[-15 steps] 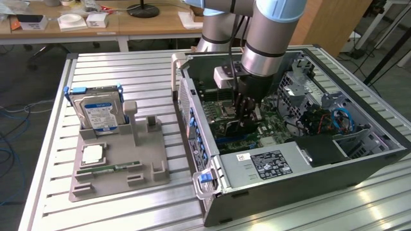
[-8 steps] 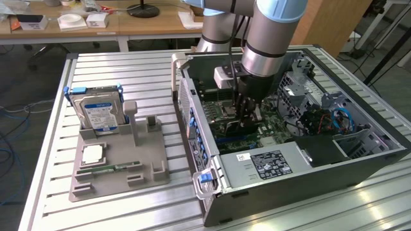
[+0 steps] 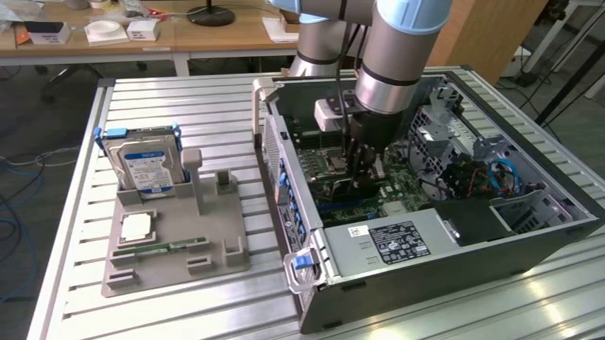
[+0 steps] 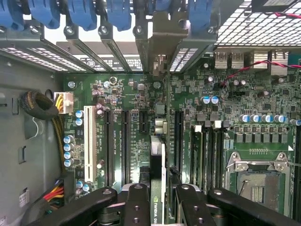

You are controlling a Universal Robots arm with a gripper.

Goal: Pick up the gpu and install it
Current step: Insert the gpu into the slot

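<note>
Now we are looking down into the open black and silver computer case (image 3: 529, 234) lying on the ribbed aluminium table (image 3: 189, 99), with our arm reaching deep inside it, and our black two-fingered gripper (image 4: 157, 200) is pinching the thin flat gpu card (image 4: 157, 155) edge-on between its fingers (image 4: 136, 202), the card's green edge with white lettering showing between them in the wrist view; the card is hanging upright over the green motherboard (image 4: 244, 117), with its slim silver end bracket (image 4: 161, 33) sitting against the rear slot openings under the blue plastic retention clips (image 4: 117, 12), and its lower edge looks to be lined up along one of the long black expansion slots (image 4: 178, 136), though we cannot tell whether it is already seated; out on the table, the grey plastic parts holder (image 3: 217, 251) is carrying the boxy silver hard drive with a blue-white label (image 3: 146, 166); what we are worrying about is a slight misalignment, since pressing with the card tilted or shifted beside the slot could bend the bracket, scrape the nearby capacitors, or let the card slip in our grip
</note>
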